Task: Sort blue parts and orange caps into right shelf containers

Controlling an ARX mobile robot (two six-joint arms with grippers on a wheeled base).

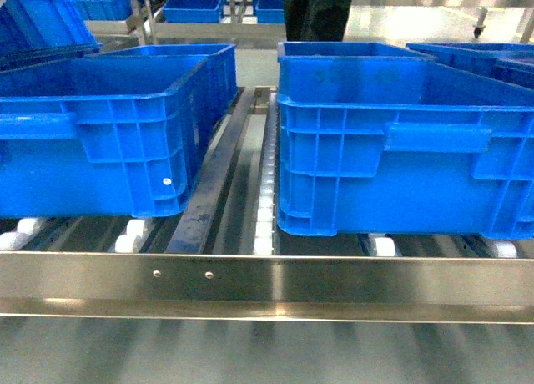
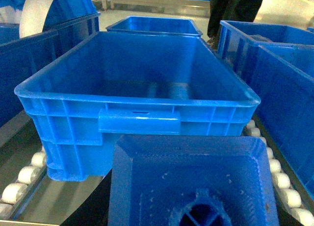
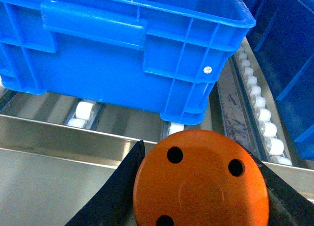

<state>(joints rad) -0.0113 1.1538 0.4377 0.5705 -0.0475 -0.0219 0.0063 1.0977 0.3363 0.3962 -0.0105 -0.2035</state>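
Wrist views alone show right gripper (image 3: 196,186) clamping orange cap (image 3: 201,179); left fingers' state unclear.

A blue part (image 2: 196,186) sits before an open blue crate (image 2: 137,118).

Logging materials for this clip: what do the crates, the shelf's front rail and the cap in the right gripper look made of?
The blue crates look like moulded plastic, glossy, with ribbed walls and a thick rim. The front rail looks like brushed steel or aluminium: silver, streaky reflections, two small fasteners. The orange cap looks like smooth matte plastic with dark holes in its flat top, though a painted part cannot be ruled out. It sits between the right gripper's dark fingers.
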